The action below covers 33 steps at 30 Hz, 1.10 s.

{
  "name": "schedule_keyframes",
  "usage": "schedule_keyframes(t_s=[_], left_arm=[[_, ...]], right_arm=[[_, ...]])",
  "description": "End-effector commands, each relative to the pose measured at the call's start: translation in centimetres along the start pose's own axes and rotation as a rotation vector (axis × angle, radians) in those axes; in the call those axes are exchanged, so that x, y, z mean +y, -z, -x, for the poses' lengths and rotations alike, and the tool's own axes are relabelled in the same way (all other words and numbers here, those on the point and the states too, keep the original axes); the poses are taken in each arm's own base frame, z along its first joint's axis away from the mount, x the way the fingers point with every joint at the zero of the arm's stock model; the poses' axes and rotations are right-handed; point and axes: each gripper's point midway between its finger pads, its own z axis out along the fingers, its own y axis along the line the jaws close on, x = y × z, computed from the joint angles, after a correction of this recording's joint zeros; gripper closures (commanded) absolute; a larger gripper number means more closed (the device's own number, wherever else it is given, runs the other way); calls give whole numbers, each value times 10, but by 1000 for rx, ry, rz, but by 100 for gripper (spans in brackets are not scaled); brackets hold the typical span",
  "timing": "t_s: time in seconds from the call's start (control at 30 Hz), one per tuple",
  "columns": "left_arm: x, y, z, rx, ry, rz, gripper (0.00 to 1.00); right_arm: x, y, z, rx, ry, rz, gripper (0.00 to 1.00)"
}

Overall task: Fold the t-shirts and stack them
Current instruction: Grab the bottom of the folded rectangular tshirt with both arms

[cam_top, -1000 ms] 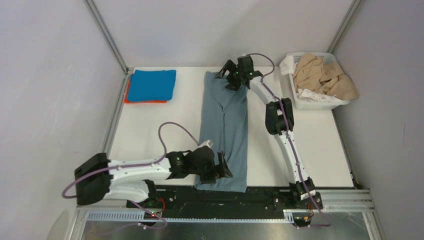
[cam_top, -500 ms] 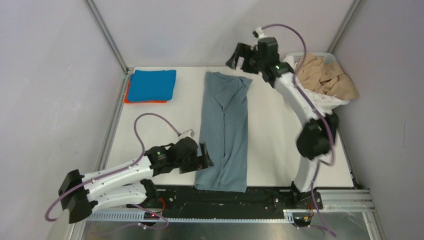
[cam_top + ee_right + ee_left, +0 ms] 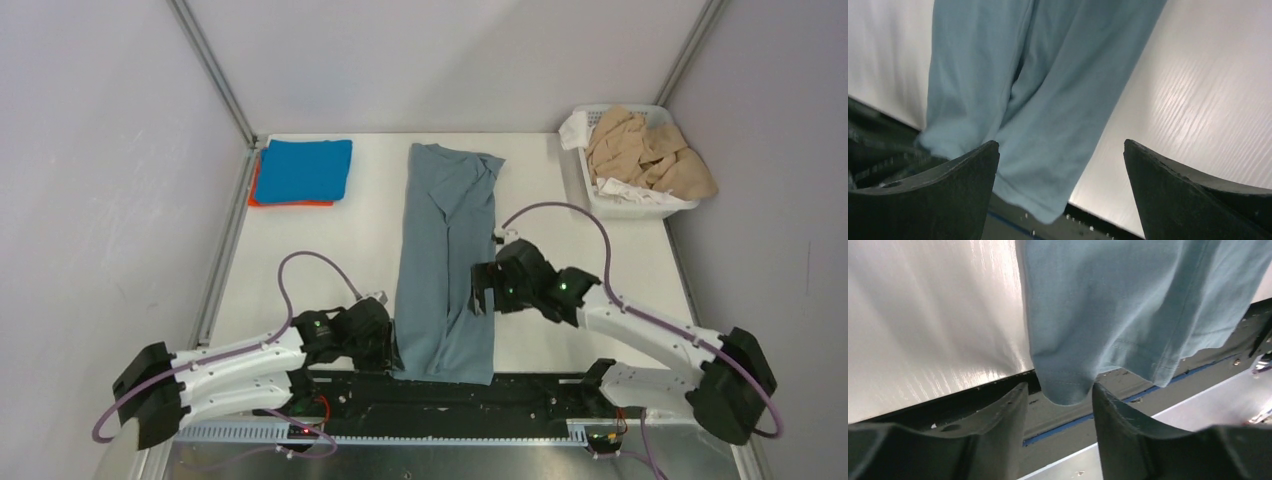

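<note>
A large grey-blue t-shirt [image 3: 445, 250] lies as a long narrow strip down the middle of the table, its near end hanging over the table's front edge. My left gripper [image 3: 388, 345] is low at the shirt's near-left corner. In the left wrist view that corner [image 3: 1068, 390] hangs between the half-narrowed jaws of my left gripper [image 3: 1059, 386], with a gap still showing on one side. My right gripper [image 3: 482, 290] hovers wide open over the shirt's right edge [image 3: 1048, 75], nothing between the jaws of this gripper [image 3: 1060, 144]. A folded bright blue shirt [image 3: 303, 168] rests on an orange one [image 3: 290, 203] at the far left.
A white slatted basket [image 3: 640, 210] at the far right corner holds crumpled tan shirts [image 3: 645, 150] and a white one [image 3: 575, 130]. Grey walls close in the table on both sides. A black rail runs along the front edge under the shirt's hem.
My right arm has swung from the shirt's far end back to its near right edge. My left gripper came off the cloth, moved to the near-left corner, and its jaws have narrowed.
</note>
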Motion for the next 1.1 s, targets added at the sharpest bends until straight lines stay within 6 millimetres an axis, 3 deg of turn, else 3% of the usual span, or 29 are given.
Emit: schedule_keyframes(t_s=[0.0, 0.03, 0.13, 0.27, 0.43, 0.6, 0.7, 0.73, 1.07], left_arm=[[-6, -8, -4, 27, -28, -25, 53], [-4, -10, -7, 44, -28, -16, 56], [-10, -10, -19, 95, -22, -53, 64], [-5, -9, -27, 100, 6, -75, 63], [-3, -14, -21, 55, 51, -72, 65], [-4, -21, -21, 57, 72, -66, 78], [-5, -22, -22, 63, 90, -70, 96], [-4, -22, -22, 63, 97, -69, 98], [-18, -9, -18, 16, 119, -187, 100]], right_arm=[[9, 21, -26, -23, -7, 9, 1], [19, 22, -41, 3, 26, 43, 0], [22, 20, -78, 76, 27, 56, 1], [30, 20, -120, 151, 42, 97, 2], [29, 14, -153, 186, 9, 111, 8], [30, 4, -171, 214, -41, 150, 27], [27, 1, -179, 243, -52, 130, 36], [27, 2, -181, 250, -49, 131, 41], [30, 9, -187, 270, -59, 145, 70]])
